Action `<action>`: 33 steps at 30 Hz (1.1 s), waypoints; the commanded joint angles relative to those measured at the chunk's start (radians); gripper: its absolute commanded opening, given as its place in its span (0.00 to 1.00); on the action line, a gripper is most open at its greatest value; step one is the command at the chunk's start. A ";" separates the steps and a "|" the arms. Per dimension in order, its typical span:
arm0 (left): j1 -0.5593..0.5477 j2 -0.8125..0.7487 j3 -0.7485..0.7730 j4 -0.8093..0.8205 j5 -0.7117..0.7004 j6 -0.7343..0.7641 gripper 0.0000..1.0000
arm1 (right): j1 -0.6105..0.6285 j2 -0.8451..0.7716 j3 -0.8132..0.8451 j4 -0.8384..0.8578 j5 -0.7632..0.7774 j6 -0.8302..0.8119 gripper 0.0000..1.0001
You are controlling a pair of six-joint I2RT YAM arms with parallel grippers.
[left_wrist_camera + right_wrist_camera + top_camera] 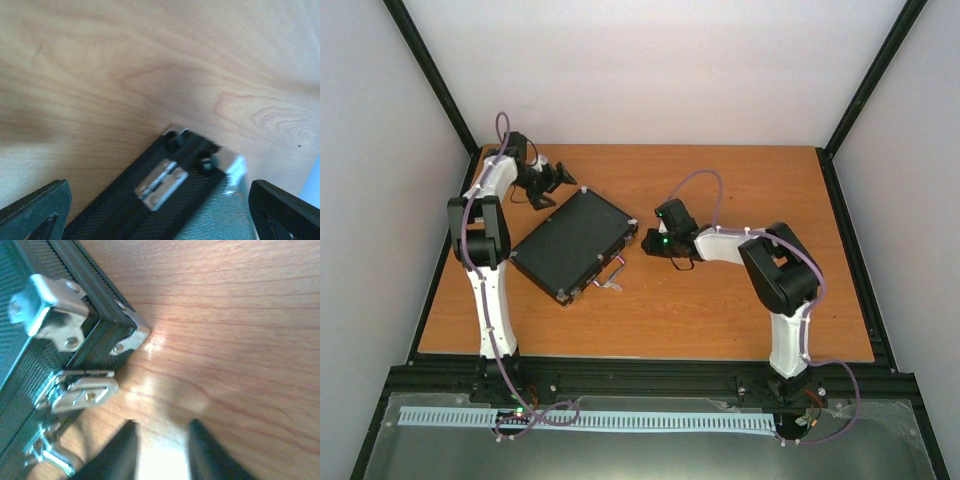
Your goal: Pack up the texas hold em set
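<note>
The texas hold em set shows as a flat black case (570, 243) lying shut and askew on the wooden table, silver handle (610, 272) toward the near side. My left gripper (548, 183) hovers open over the case's far corner; its view looks down on the hinged back edge (161, 184) of the case (125, 210), with a finger (37, 212) wide on either side. My right gripper (650, 243) sits just off the case's right corner (131, 338), near a silver latch (82, 390). Its fingers (200, 450) stand a little apart over bare wood, holding nothing.
Black frame rails (640, 375) run along the table's near edge, and white walls close in the other three sides. Bare wood (760, 190) stretches to the right of the case and behind it.
</note>
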 commanded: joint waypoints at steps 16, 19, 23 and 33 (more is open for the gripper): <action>-0.022 -0.384 0.038 -0.105 -0.299 0.152 1.00 | 0.000 -0.383 0.170 -0.659 0.247 -0.233 1.00; -0.024 -0.536 -0.082 -0.078 -0.358 0.188 1.00 | 0.000 -0.452 0.150 -0.678 0.281 -0.238 1.00; -0.024 -0.712 -0.254 -0.051 -0.419 0.241 1.00 | 0.001 -0.520 0.131 -0.693 0.319 -0.264 1.00; -0.024 -1.008 -0.606 0.037 -0.461 0.281 1.00 | 0.001 -0.535 0.204 -0.736 0.423 -0.348 1.00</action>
